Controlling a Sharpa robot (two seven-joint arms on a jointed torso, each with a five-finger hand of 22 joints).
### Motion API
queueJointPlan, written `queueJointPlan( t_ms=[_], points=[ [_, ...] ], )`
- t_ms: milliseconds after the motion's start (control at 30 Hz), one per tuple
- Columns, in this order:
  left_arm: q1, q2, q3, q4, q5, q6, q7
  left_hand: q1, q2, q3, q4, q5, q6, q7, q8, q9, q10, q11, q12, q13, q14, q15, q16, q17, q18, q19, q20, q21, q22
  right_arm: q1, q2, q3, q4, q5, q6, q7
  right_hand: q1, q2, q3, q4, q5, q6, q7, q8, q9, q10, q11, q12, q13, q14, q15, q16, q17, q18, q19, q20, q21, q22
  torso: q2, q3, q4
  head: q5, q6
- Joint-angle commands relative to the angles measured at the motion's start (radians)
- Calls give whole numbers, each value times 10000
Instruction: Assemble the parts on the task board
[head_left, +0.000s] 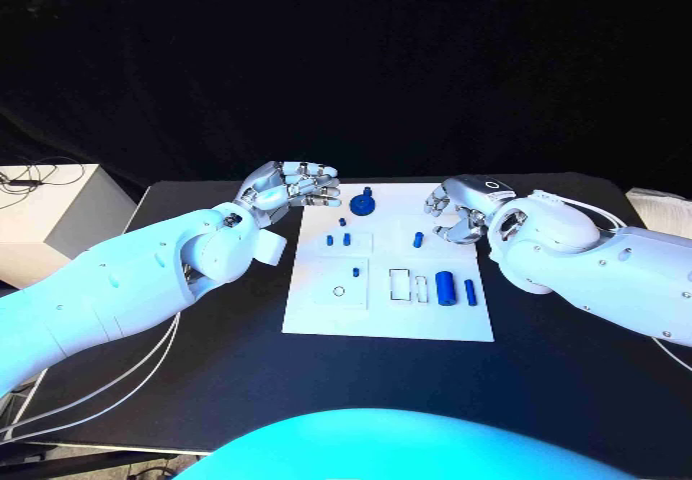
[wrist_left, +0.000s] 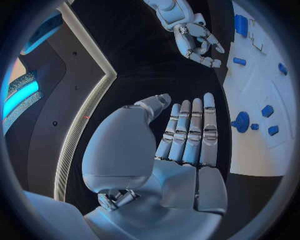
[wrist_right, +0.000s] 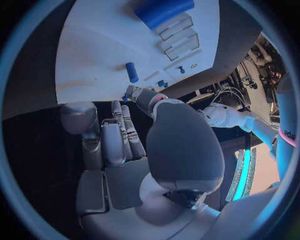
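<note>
The white task board (head_left: 320, 310) lies mid-table. At its far edge stands a round blue part (head_left: 365, 203), also in the left wrist view (wrist_left: 241, 121). Small blue pegs (head_left: 338, 239) lie in front of it, and one more peg (head_left: 418, 239) lies nearer my right hand (head_left: 462, 210). A thick blue cylinder (head_left: 447, 288) and a slim one (head_left: 470, 292) lie beside white rectangular slots (head_left: 408, 286). My left hand (head_left: 296, 185) hovers by the board's far left corner, fingers straight (wrist_left: 187, 132), holding nothing. The right hand hangs over the board's far right edge, fingers loosely bent, holding nothing.
A white box (head_left: 51, 215) stands off the table's left side and a pale object (head_left: 661, 208) lies at its right end. Black tabletop (head_left: 389, 390) stretches in front of the board. The right wrist view shows the cylinder (wrist_right: 164, 10) and a peg (wrist_right: 132, 72) on the board.
</note>
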Motion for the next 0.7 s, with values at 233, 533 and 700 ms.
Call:
queueJointPlan(
  t_ms=[233,533,700],
  points=[
    [-10,25,7,9,-52,189,166,-81,38,-5,79,11,0,62,-28,-11,-48,9,-20,7,23,54,-40,15,33,2,93,-60,-9,-21,417,-71,-448,-234,870,23,94,-40,-292,13,-43,-68,-6,-100,-47,-232,6,-95,-4,303,36,58,-13,-156,76,21,-27,-27,23,-20,38,-48,2],
    [-10,27,8,31,-52,207,163,-78,50,1,97,15,-5,65,-36,-16,-60,12,-21,7,18,57,-51,19,36,9,99,-79,-27,-133,805,-142,-749,-232,1104,118,162,73,-335,41,-11,-28,0,-91,-62,-185,4,-45,16,306,40,88,12,-163,90,26,17,30,23,-43,89,-71,2],
    [-10,10,8,34,-52,214,163,-78,52,1,101,15,-6,66,-37,-17,-62,12,-21,7,18,58,-54,20,37,11,100,-83,-31,-183,913,-191,-810,-207,1424,109,157,88,-343,56,-9,-13,-9,-86,-64,-165,2,-30,19,302,39,82,-1,-156,84,26,-14,-3,9,-30,44,-31,2]
  ],
)
